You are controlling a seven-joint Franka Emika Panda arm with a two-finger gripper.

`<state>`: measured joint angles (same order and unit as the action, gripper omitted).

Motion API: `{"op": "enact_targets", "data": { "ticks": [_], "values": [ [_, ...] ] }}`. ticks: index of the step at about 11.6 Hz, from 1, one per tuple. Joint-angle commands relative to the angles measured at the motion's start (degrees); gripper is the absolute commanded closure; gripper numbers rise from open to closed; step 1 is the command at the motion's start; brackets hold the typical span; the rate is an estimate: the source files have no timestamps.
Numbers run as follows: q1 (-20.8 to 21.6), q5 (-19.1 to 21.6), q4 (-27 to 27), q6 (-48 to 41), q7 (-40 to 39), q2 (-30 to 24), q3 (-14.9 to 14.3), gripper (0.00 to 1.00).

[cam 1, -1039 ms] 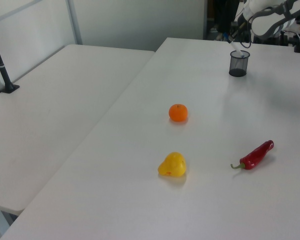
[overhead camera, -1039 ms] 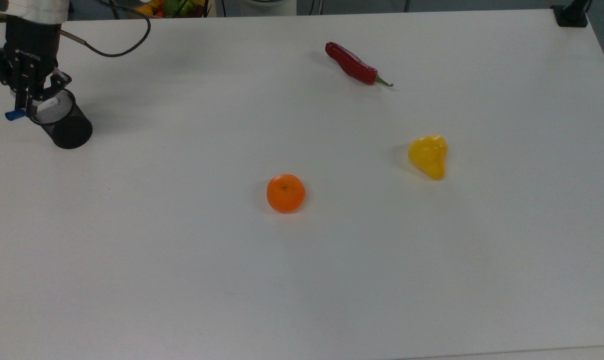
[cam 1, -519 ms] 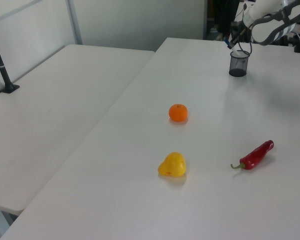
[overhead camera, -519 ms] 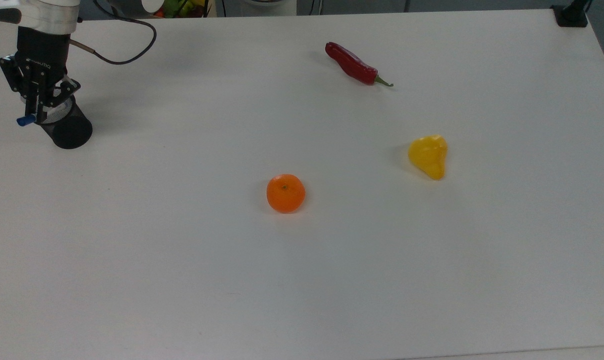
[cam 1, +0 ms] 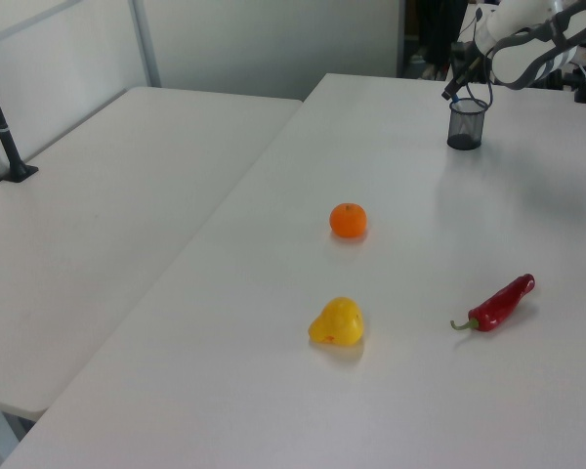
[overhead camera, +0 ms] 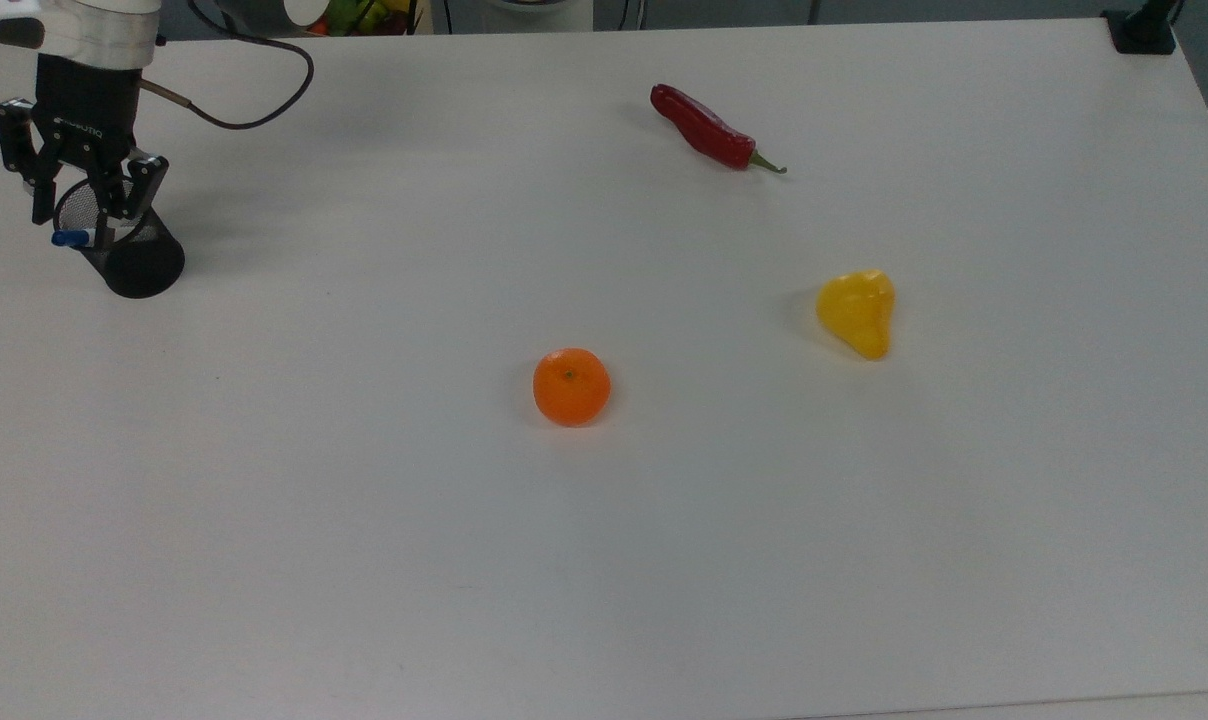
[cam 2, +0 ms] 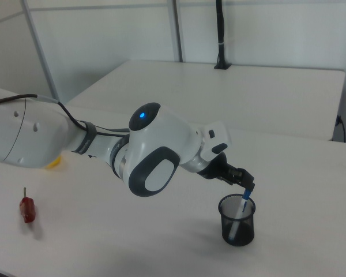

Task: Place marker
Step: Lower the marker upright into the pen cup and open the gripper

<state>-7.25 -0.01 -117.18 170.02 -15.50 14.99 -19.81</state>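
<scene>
Now the gripper [overhead camera: 82,212] hangs just above the black mesh cup [overhead camera: 124,250] at the top view's far left, fingers spread apart with nothing between them. The marker [overhead camera: 72,238] stands inside the cup, leaning; its blue end pokes over the rim toward the top view's left. In the right view the marker [cam 2: 240,212] shows as a white shaft slanting down through the mesh of the cup [cam 2: 237,221], blue tip at the rim, right under the gripper [cam 2: 246,183]. Whether a finger touches the blue tip is hard to say from there; it looks just apart.

Table [overhead camera: 664,560] is white. Red chili [overhead camera: 708,129] lies toward the top view's upper middle, well apart from the cup. Yellow pepper [overhead camera: 857,312] sits at the top view's right, orange [overhead camera: 571,386] near the centre. A black cable [overhead camera: 254,95] loops from the arm's wrist across the tabletop.

Left view: cup [cam 1: 467,123] at the far end of the table, orange [cam 1: 349,220] mid-table, yellow pepper [cam 1: 337,322] and chili [cam 1: 502,302] nearer.
</scene>
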Motion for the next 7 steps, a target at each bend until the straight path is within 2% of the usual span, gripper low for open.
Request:
{"op": "enact_targets", "data": {
  "ticks": [1, 3, 4, 7],
  "values": [
    [0.14, 0.62, -0.94, 0.67, -0.50, -1.71, -0.23, 0.00],
    [0.14, 0.72, 0.72, 0.49, 1.69, -2.67, -0.23, 0.00],
    [0.31, 0.72, 1.16, -2.47, 2.40, -3.90, -0.23, 0.00],
    [0.31, 0.98, 7.91, -20.72, 5.54, -7.24, 0.47, 0.00]
  ]
}}
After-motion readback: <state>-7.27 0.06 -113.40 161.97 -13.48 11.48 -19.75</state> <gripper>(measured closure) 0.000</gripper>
